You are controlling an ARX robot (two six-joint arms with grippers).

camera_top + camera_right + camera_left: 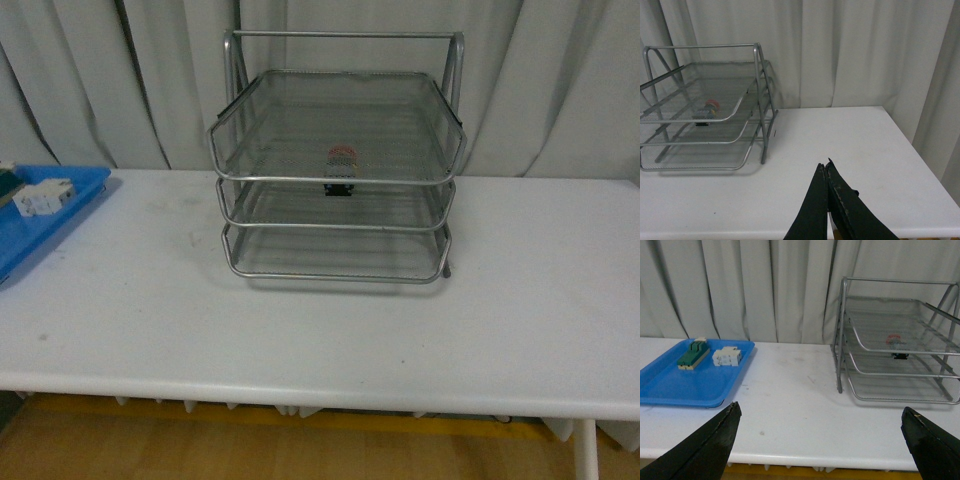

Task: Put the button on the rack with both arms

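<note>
rack (338,180): silver metal letter tray with 3 wire-mesh shelves and a tube frame, standing upright at the far middle of the white table (520,300), close to the grey curtain (560,80).
button (341,160): red cap on a dark body, seen through the mesh inside the rack. it seems to sit on the middle shelf, under the top shelf, but through the mesh i cannot tell the tier for sure. in the left wrist view (896,342) and the right wrist view (710,107) it shows at the same place, small and a little blurred.
left gripper (820,440): released, its 2 dark fingers (715,440) are spread wide apart with nothing between them. it hangs above the near part of the table, well apart from the rack.
right gripper (826,172): clenched, the 2 dark fingers (815,205) touch each other at the tips and hold nothing. it is over the right part of the table, well apart from the rack.
blue tray (60,215): flat plastic tray at the far left of the table, well apart from the rack.
green-topped block (693,354): lies in the blue tray, on its far side.
white block (727,356): lies in the blue tray, just beside the green-topped block, to its right.
arms in the front view: none is visible.
</note>
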